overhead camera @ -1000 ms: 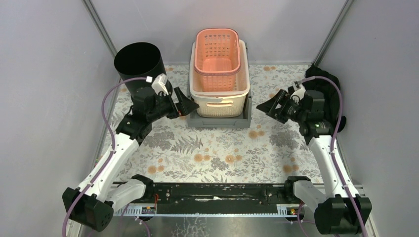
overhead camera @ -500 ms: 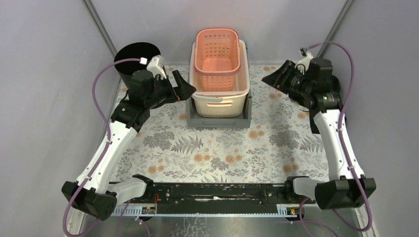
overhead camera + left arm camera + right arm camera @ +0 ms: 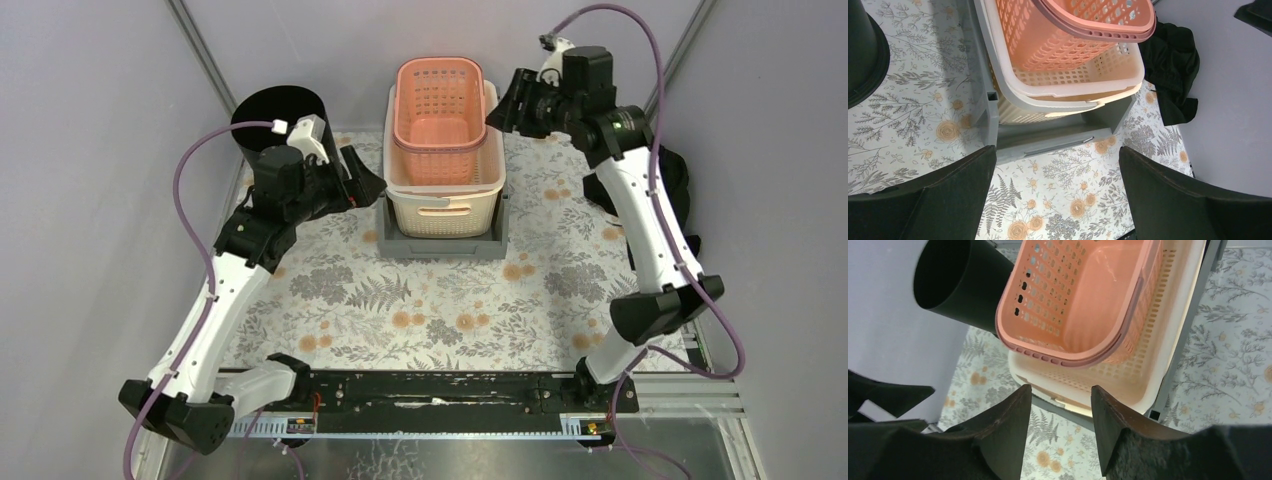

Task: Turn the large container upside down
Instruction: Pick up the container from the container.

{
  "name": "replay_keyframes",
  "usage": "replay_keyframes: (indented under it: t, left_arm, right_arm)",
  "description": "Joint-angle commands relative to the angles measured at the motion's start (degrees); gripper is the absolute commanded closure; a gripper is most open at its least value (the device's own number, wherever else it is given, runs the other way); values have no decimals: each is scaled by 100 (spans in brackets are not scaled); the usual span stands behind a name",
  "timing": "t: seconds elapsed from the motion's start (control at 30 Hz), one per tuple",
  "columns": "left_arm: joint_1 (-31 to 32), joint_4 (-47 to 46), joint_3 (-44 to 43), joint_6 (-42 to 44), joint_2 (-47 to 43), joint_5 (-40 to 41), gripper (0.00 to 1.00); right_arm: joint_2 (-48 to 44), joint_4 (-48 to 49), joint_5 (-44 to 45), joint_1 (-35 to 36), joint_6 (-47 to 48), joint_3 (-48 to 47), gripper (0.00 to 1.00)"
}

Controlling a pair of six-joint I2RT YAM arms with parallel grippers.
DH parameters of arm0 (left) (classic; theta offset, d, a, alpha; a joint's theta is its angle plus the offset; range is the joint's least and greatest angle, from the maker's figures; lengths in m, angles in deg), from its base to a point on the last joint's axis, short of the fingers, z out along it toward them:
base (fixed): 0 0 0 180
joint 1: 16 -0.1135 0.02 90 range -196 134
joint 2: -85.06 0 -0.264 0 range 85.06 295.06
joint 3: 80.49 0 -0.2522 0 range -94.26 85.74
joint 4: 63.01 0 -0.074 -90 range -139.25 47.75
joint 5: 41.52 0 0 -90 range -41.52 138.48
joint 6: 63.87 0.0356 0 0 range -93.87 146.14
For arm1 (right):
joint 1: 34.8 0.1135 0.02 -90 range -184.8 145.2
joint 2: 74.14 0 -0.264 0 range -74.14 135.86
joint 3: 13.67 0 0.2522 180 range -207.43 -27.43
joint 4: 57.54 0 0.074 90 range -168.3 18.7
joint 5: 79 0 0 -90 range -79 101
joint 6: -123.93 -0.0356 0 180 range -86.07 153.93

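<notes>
Three containers stand nested at the back middle of the table. The large container (image 3: 440, 245) (image 3: 1048, 137) (image 3: 1073, 414) is the grey one at the bottom, upright. In it sits a cream basket (image 3: 445, 210) (image 3: 1128, 65) (image 3: 1148, 365), and in that a pink basket (image 3: 440, 105) (image 3: 1073, 30) (image 3: 1088, 290). My left gripper (image 3: 372, 185) (image 3: 1058, 150) hovers wide open at the stack's left front corner, touching nothing. High by the stack's right rear rim, my right gripper (image 3: 500, 110) (image 3: 1060, 390) is open about halfway with nothing between its fingers.
A black round bin (image 3: 280, 125) (image 3: 863, 50) (image 3: 955, 280) stands at the back left, just behind my left arm. A black cloth (image 3: 675, 185) (image 3: 1170, 65) lies against the right wall. Grey walls close in the table on three sides.
My right arm has risen and swung from the right side to the stack's right rear, its jaws narrowing. My left gripper has shifted slightly back and up, still wide open.
</notes>
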Motion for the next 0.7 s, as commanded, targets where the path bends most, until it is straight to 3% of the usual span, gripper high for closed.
replay_keyframes:
  t: [0.0,0.37,0.67]
  left_arm:
    - [-62,74,164,87,-161,92,0]
    - [-112,147,334,54,-250,12,0]
    - [-147,319,301,76,-424,37,0]
  right_arm:
    - [532,-661,876,423,524,-711,45]
    - [1554,-393,2578,564,620,-1158,49]
    - [2289,-157,2534,568,578,-1667,50]
